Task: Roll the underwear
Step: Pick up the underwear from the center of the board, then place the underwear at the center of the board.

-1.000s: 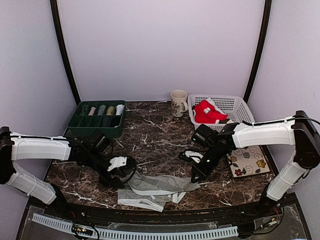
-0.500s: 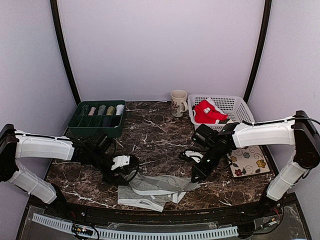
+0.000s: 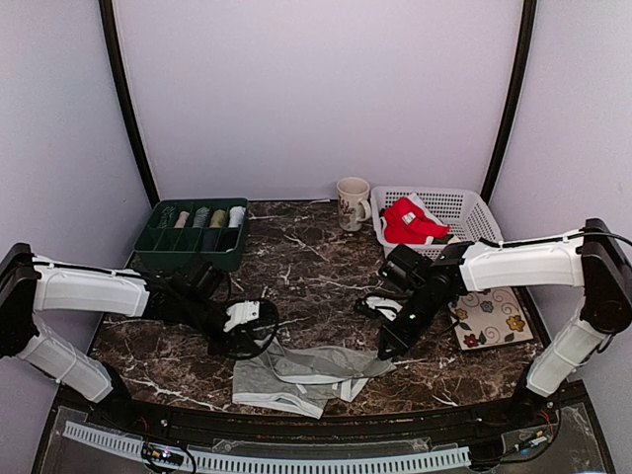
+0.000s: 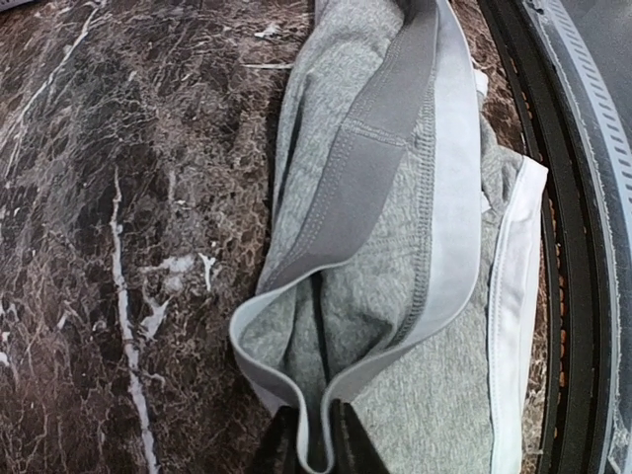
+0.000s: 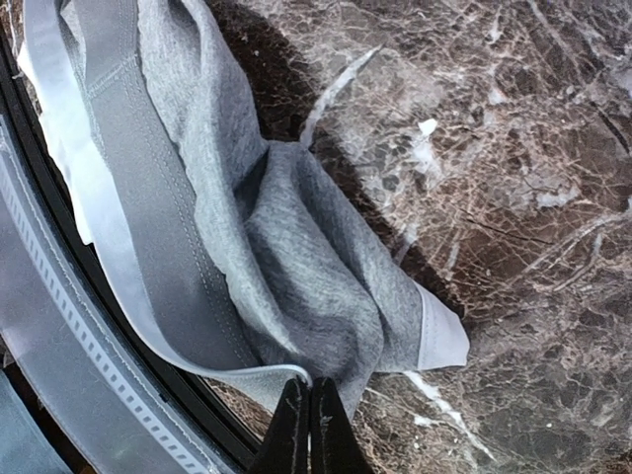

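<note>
This looks like a small robot booth in a lab. The walls (image 3: 316, 99) are plain and pale, and black poles (image 3: 126, 109) run up the back corners. A white left arm (image 3: 89, 292) and a white right arm (image 3: 518, 265), both robot arms, are fixed at the near edge of a dark, stone-look table (image 3: 306, 267). A white strip with slots (image 3: 296, 461) runs along the front. Home things are set out on the table: a mug (image 3: 351, 203), a white basket (image 3: 464, 209) with red cloth (image 3: 410, 222) in it, a green tray (image 3: 188, 261), a flower mat (image 3: 491, 318) and grey underwear (image 3: 306, 375).
</note>
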